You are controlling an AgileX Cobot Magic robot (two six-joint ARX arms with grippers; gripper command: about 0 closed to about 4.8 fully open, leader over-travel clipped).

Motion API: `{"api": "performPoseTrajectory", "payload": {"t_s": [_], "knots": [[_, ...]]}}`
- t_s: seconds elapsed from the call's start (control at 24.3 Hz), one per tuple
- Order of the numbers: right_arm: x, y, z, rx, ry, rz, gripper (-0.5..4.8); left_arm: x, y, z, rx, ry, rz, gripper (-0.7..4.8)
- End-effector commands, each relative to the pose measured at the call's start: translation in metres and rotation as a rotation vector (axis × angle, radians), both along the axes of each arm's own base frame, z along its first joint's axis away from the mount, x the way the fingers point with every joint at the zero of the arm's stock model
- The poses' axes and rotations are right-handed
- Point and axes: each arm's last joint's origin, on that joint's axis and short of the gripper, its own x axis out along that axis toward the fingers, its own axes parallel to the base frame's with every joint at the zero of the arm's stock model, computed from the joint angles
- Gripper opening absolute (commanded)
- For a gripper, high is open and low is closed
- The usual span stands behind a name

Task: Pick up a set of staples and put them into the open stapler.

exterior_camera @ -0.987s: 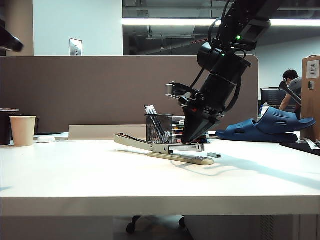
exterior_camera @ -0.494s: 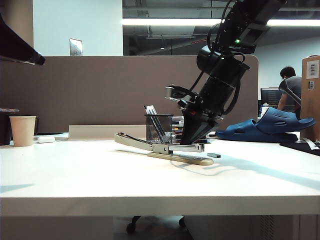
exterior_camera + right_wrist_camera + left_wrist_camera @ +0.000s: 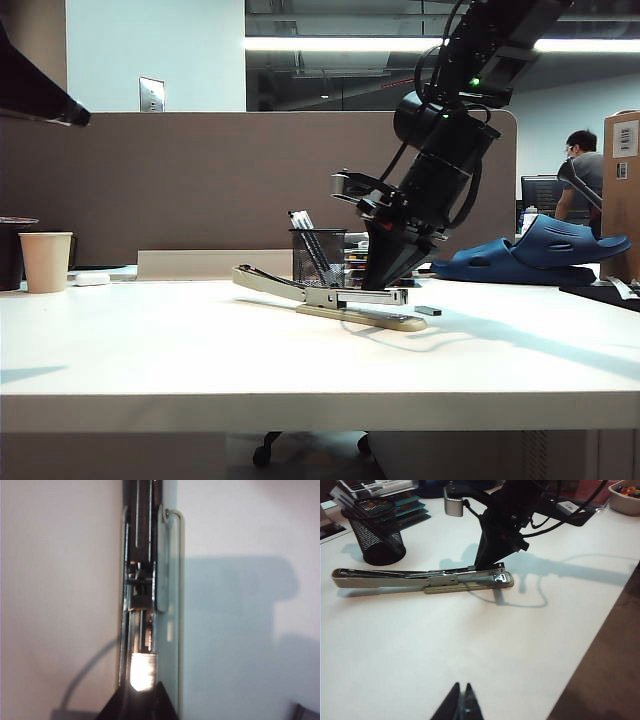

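Observation:
The stapler (image 3: 350, 300) lies open on the white table, its lid (image 3: 268, 282) raised toward the left and its silver magazine (image 3: 142, 580) exposed. My right gripper (image 3: 373, 284) points steeply down onto the magazine's front end. In the right wrist view the right gripper (image 3: 141, 687) is shut on the set of staples (image 3: 142, 669), a bright silvery bar sitting in the magazine channel. The left wrist view shows the stapler (image 3: 420, 577) from the side, with the left gripper (image 3: 461, 686) shut, empty and hovering well short of it. In the exterior view, the left arm (image 3: 40, 95) shows only at the top left.
A black mesh pen cup (image 3: 318, 255) stands just behind the stapler. Another small staple bar (image 3: 428, 310) lies on the table right of the stapler's front. A paper cup (image 3: 46, 260) stands far left and a blue shoe (image 3: 540, 250) at the back right. The table's edge (image 3: 600, 645) runs well below the left gripper.
The left arm has swung further into the exterior view at the top left. The right gripper has stayed at the stapler's magazine.

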Motion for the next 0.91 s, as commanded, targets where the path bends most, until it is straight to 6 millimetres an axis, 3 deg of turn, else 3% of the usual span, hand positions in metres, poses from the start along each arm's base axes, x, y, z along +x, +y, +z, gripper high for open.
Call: {"api": "performPoseTrajectory", "payload": {"t_s": [0.04, 0.29, 0.41, 0.91], "knots": [[-0.004, 0.0, -0.001, -0.004, 0.049, 0.008, 0.53, 0.001, 0.0, 0.003, 0.001, -0.02, 0.004, -0.05], [-0.007, -0.001, -0.002, -0.011, 0.072, 0.009, 0.55, 0.001, 0.0, 0.003, 0.001, -0.02, 0.004, -0.05], [-0.007, -0.001, 0.0, -0.013, 0.076, 0.009, 1.08, 0.001, 0.0, 0.003, 0.001, -0.02, 0.004, -0.05], [-0.001, 0.002, 0.024, 0.019, 0.053, 0.02, 1.12, 0.001, 0.001, 0.002, 0.011, -0.021, 0.023, -0.05]]}}
